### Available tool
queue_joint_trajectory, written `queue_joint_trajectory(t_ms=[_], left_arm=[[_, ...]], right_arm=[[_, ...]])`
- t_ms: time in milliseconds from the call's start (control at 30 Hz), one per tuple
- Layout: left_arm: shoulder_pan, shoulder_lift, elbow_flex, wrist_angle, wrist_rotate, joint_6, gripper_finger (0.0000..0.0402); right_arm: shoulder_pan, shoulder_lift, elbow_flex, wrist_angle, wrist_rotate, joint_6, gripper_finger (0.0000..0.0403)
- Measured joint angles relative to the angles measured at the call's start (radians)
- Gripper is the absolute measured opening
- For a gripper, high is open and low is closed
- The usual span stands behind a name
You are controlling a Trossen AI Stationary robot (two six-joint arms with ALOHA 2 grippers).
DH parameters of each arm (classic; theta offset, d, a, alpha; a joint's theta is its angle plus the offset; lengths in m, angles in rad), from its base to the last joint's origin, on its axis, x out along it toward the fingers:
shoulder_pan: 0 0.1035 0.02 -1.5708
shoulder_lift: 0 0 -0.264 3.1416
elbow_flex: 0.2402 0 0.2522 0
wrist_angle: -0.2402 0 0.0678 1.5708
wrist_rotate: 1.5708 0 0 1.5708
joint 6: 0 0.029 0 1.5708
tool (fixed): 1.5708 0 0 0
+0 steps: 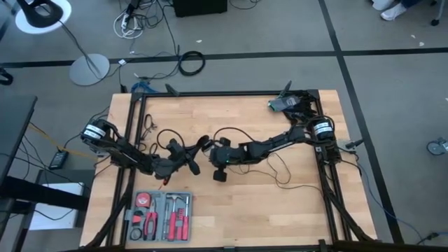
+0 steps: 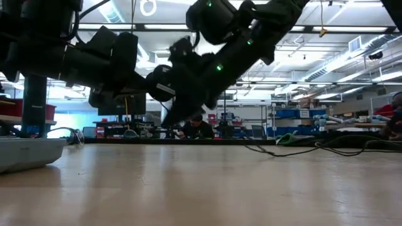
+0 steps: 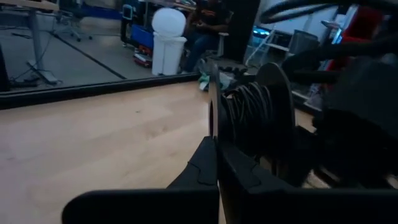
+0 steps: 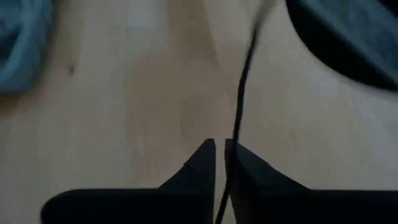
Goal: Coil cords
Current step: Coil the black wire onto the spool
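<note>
Nearest my low camera: the bare light wooden tabletop, with a grey plastic tool tray at 9 o'clock.

Mid-table from overhead, both grippers meet. My left gripper has its fingers pressed together on the thin rim of a small round black puck with thin black cord wound around its hub; overhead, that puck sits near table centre, just at 9 o'clock of the right gripper.

My right gripper's fingers are nearly together, with a strand of the long thin black cord running down through the narrow slit between them. Whether they actually pinch it, I can't tell.

Further loose loops of cord trail toward 3 o'clock under the right arm.

Beyond the far edge, a seated person shows.
</note>
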Motion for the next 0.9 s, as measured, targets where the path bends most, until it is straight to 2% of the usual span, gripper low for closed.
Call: queue_joint_trajectory(t_ms=[133,267,433,533,600,700,900], left_arm=[[-0.015,0.0,-0.017,0.018,-0.013,-0.001,0.0],[-0.028,0.0,-0.037,0.043,-0.043,-0.011,0.0],[-0.029,0.0,-0.056,0.062,-0.044,-0.018,0.0],[-0.029,0.001,-0.058,0.059,-0.044,-0.018,0.0],[-0.029,0.001,-0.058,0.059,-0.043,-0.018,0.0],[-0.028,0.001,-0.057,0.059,-0.041,-0.018,0.0],[-0.028,0.001,-0.057,0.06,-0.035,-0.017,0.0]], right_arm=[[-0.001,-0.01,-0.038,0.029,-0.009,-0.014,0.0048],[0.004,-0.016,-0.155,0.234,-0.016,0.004,0.005],[0.009,-0.017,-0.378,0.683,-0.088,0.06,0.0048],[0.008,-0.007,-0.509,1.032,-0.087,0.072,0.0048],[0.004,0.011,-0.56,1.154,-0.049,0.063,0.0048],[-0.005,0.028,-0.591,1.163,-0.008,0.049,0.0048],[-0.002,0.028,-0.582,1.131,-0.057,0.097,0.0066]])
